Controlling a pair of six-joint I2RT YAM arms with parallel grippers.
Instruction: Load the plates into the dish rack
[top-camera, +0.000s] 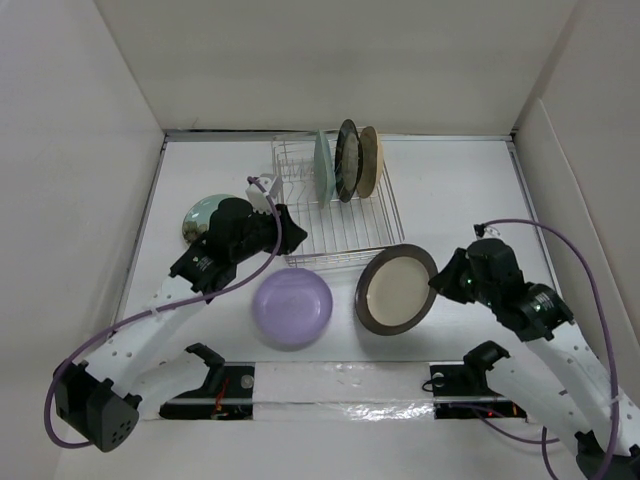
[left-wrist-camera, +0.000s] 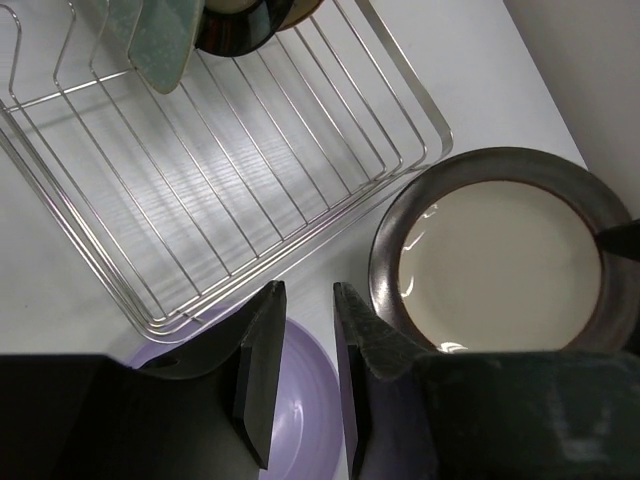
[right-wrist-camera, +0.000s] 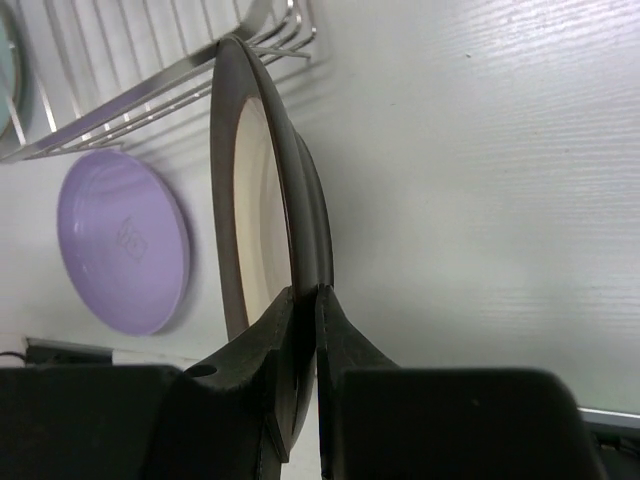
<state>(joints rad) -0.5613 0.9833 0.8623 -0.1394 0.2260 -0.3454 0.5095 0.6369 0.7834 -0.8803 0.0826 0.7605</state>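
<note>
**Q:** Top view: where does the load stand?
**A:** The right pincer (top-camera: 437, 283) is clenched on the dark-rimmed plate (top-camera: 398, 290), which is tilted just in front of the dish rack (top-camera: 300, 205). Three plates stand in the rack's far slots. The lavender plate (top-camera: 291, 307) lies on the worktop (top-camera: 450, 190).

**Q:** Left wrist view?
**A:** The left pincer (left-wrist-camera: 307, 300) is released and empty above the lavender plate. It is best held clear of the rack.

**Q:** Right wrist view?
**A:** The fingers pinch the rim alone, so the plate may slip. It should go in edge-on, parallel to the divider wires, and lowered slowly.
</note>
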